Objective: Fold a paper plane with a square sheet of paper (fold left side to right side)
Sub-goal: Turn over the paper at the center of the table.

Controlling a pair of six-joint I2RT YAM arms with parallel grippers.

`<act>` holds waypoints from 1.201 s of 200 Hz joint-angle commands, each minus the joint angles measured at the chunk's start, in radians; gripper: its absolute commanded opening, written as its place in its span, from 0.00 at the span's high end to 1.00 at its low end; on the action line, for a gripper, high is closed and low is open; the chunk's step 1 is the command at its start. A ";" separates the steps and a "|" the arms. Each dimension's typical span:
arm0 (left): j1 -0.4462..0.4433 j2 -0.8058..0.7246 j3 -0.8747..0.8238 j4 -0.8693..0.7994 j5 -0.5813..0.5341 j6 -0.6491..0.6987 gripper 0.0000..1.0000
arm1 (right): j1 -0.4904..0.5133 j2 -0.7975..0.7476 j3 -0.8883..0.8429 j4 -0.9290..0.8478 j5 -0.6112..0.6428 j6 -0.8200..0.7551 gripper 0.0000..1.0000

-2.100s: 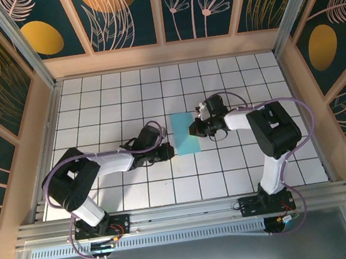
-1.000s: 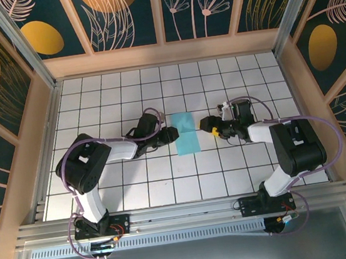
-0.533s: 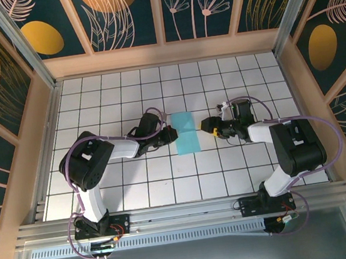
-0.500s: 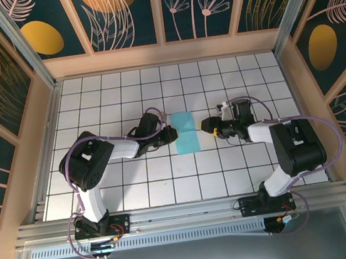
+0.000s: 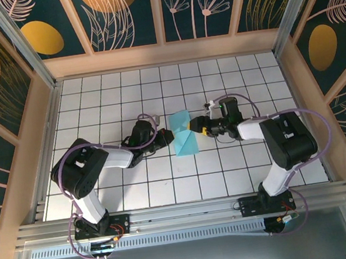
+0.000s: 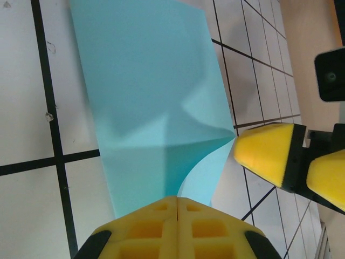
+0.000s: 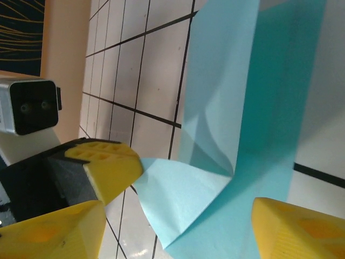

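Left tool [image 6: 177, 202] first: its yellow fingers are clamped flat together. The near edge of the square sheet of paper [image 6: 145, 91] runs in under their tips and curls up off the worktop [image 5: 94, 101] there, so I judge the edge is pinched between them.

Past that pinch the light cyan sheet lies mid-worktop between the two arms. Most of it is flat on the white grid tiles, with one flap raised and a soft buckle running across it. It looks longer than it is wide, so I suspect it is already doubled over, though I can't be sure.

On the far side of the sheet the right tool [image 5: 198, 126] stands with its jaws spread and nothing held. One yellow fingertip sits just at the pointed bulge of the sheet's right edge, and I can't tell if it touches.

I expect the sheet to behave as thin, weightless, limp stock:
- It bends at the slightest push.
- It slides freely on smooth tile.
- It takes any stray crease for good.

I'd hold it only at an edge or corner with the very tips, gently. I'd have the free tool press the flat part down so the sheet can't skate while the flap goes over.
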State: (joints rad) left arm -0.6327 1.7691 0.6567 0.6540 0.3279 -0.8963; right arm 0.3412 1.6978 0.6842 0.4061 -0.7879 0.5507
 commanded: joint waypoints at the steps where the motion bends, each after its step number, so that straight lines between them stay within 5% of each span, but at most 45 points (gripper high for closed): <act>1: 0.008 -0.030 -0.011 0.065 -0.018 -0.018 1.00 | 0.022 0.036 0.039 0.041 0.033 0.006 0.27; 51: 0.008 -0.028 -0.017 0.072 -0.017 -0.018 1.00 | 0.061 0.090 0.096 0.041 0.042 0.008 0.30; 157: 0.007 0.012 -0.018 0.064 -0.023 -0.015 0.95 | 0.097 0.125 0.129 -0.032 0.123 -0.019 0.61; 240: 0.008 -0.113 -0.050 0.015 -0.090 -0.002 0.66 | 0.096 0.068 0.147 -0.066 0.153 -0.051 1.00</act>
State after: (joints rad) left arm -0.6331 1.7451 0.6228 0.6834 0.2810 -0.9108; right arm 0.4339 1.8130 0.7990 0.3580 -0.6548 0.5285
